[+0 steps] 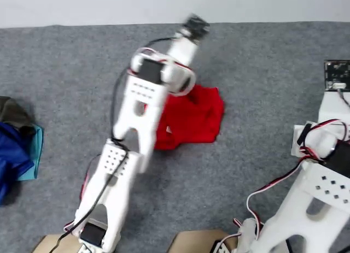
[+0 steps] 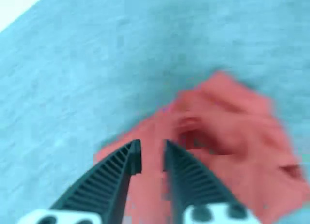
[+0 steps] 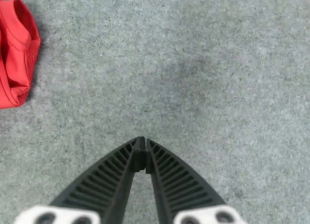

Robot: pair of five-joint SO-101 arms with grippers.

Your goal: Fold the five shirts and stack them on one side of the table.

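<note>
A red shirt [image 1: 191, 119] lies crumpled in a rough fold at the middle of the grey table. The left arm [image 1: 139, 108] stretches from the front edge over the shirt's left side. In its wrist view my left gripper [image 2: 151, 155] hovers just above the red shirt [image 2: 227, 132], its fingers a narrow gap apart with nothing between them. My right gripper [image 3: 143, 155] is shut and empty over bare grey table, with the red shirt [image 3: 14, 50] off at the edge of that view. The right arm [image 1: 317, 193] sits at the front right.
A pile of shirts [image 1: 16, 146] in blue, teal and dark olive lies at the table's left edge. Cardboard pieces [image 1: 199, 239] sit at the front edge between the arm bases. A black board [image 1: 336, 72] stands at the far right.
</note>
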